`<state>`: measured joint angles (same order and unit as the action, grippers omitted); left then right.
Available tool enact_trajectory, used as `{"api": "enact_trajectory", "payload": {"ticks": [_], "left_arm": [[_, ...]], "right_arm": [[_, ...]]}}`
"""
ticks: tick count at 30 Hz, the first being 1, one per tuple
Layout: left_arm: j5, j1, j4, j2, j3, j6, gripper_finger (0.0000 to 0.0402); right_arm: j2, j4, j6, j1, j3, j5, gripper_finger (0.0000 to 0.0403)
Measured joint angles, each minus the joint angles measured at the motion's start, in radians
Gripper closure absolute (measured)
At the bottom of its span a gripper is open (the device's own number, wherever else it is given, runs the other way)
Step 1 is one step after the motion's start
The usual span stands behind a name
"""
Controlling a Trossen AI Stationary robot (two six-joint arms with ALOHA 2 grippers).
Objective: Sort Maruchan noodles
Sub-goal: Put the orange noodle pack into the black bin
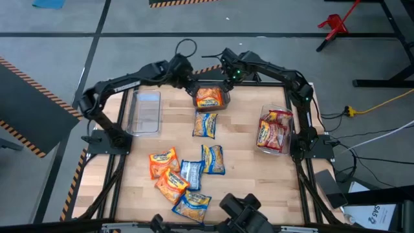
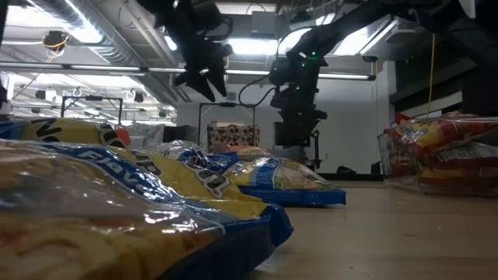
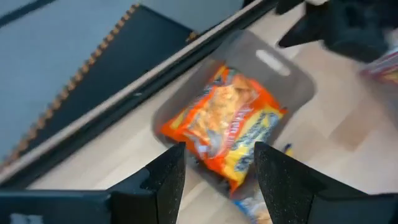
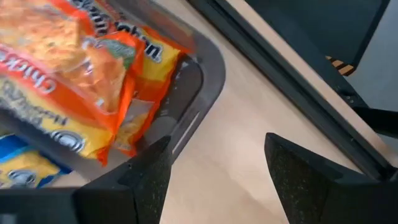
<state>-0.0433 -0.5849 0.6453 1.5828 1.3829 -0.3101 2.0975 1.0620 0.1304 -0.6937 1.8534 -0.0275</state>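
Note:
A dark grey bin point(image 1: 224, 103) at the table's far middle holds orange Maruchan noodle packets point(image 1: 208, 97), lying flat in it point(image 3: 224, 124) point(image 4: 68, 68). My left gripper point(image 1: 191, 83) hangs open above the bin's left far side, with the packet seen between its fingers point(image 3: 217, 152). My right gripper point(image 1: 226, 79) stands open over the bin's far right corner point(image 4: 208, 81), its fingers point(image 4: 217, 146) above bare table beside the rim. Several loose packets lie flat on the table: blue-and-yellow ones point(image 1: 205, 124) point(image 1: 213, 158) and orange ones point(image 1: 163, 162) point(image 1: 171, 184).
An empty clear bin point(image 1: 145, 113) stands at the far left. A clear bin point(image 1: 275, 133) with red-and-silver packets stands at the right. More packets point(image 1: 192, 206) lie near the front edge. Bare wood lies between the middle packets and the right bin.

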Motion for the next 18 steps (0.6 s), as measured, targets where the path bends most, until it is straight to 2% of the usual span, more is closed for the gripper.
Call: {"api": "enact_trajectory", "payload": {"ticks": [8, 15, 18], "left_arm": [[0.065, 0.006, -0.129, -0.053, -0.199, -0.081, 0.0219], [0.065, 0.022, -0.134, -0.053, -0.242, -0.100, 0.0219], [0.065, 0.027, -0.142, -0.053, -0.242, -0.100, 0.0219]], "right_arm": [[0.039, -0.005, 0.022, 0.000, 0.000, 0.031, 0.0162], [0.045, 0.033, 0.044, -0.007, 0.000, 0.171, 0.0162], [0.041, 0.072, 0.050, -0.017, 0.000, 0.200, 0.0162]]}}
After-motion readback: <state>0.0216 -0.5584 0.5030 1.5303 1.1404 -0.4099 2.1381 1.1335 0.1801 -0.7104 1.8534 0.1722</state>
